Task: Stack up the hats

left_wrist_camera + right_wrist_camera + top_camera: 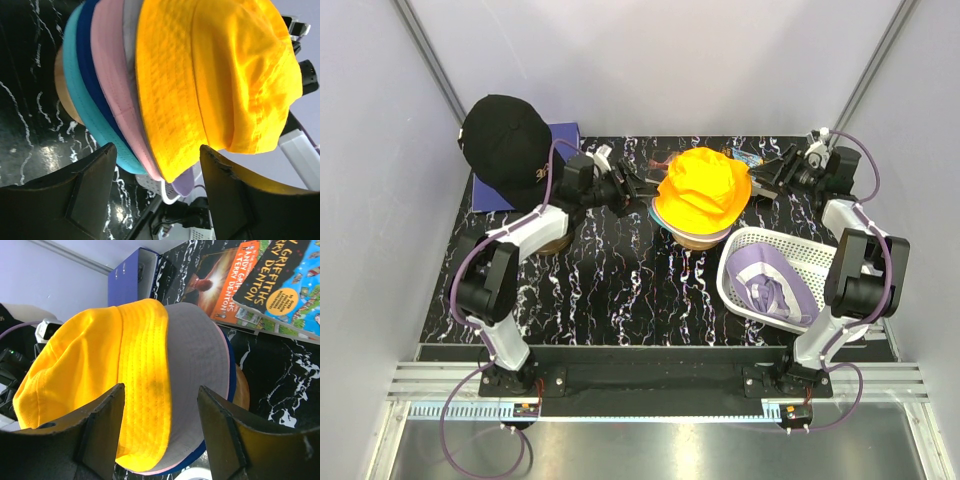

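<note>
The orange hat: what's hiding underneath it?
Under the orange hat, brims of a grey hat, a pink hat, a blue hat and a teal hat peek out, above a tan support. Their crowns are covered.

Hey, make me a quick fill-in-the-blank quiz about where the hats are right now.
1. The orange hat lies at the ____ of the stack.
2. The lavender hat lies in the white ____.
3. The black cap stands on the robot's ____ side.
4. The left gripper and right gripper are both ____.
Missing words: top, basket, left, open.
</note>
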